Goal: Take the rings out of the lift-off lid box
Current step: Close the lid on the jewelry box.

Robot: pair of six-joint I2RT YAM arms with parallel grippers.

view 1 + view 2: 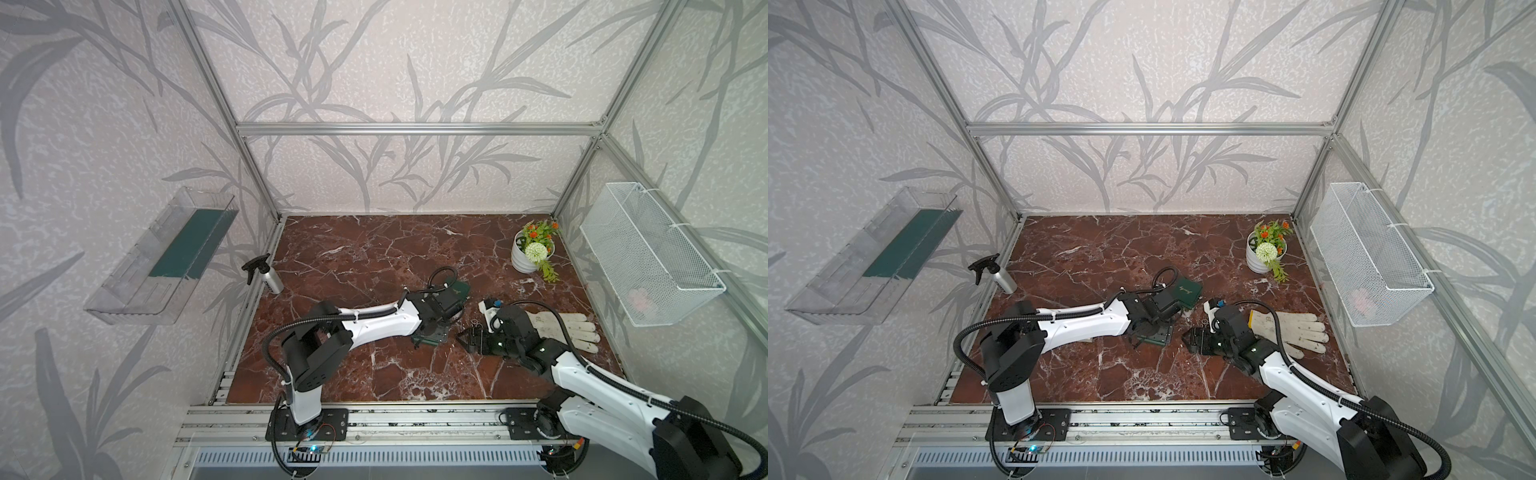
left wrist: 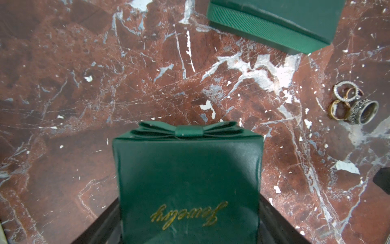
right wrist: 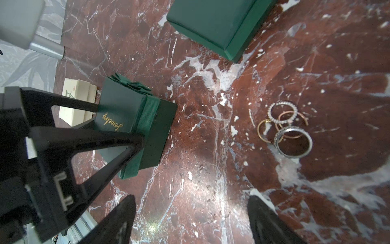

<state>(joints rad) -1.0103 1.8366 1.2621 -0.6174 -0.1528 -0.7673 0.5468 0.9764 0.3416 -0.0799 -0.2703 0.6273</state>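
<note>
The lift-off lid box (image 3: 152,135) is small, dark green and banded with ribbon. Its lid (image 2: 187,179) carries a bow and gold "Jewelry" script. In both top views it sits on the marble under my left wrist (image 1: 430,334) (image 1: 1156,332). My left gripper (image 2: 188,206) (image 3: 119,121) is opening around the lid, one black finger on each side. Several thin rings (image 2: 350,103) (image 3: 285,128) lie in a loose cluster on the table, apart from the box and seen as tiny glints in a top view (image 1: 476,323). My right gripper (image 3: 192,196) (image 1: 467,338) hovers open beside them, holding nothing.
A second green box (image 1: 461,289) (image 3: 219,25) lies just behind my left gripper. A white work glove (image 1: 561,328) lies right of my right arm. A spray bottle (image 1: 266,274) stands at the left edge and a flower pot (image 1: 532,253) at the back right. A small cream box (image 3: 78,99) sits left of the box at my left gripper.
</note>
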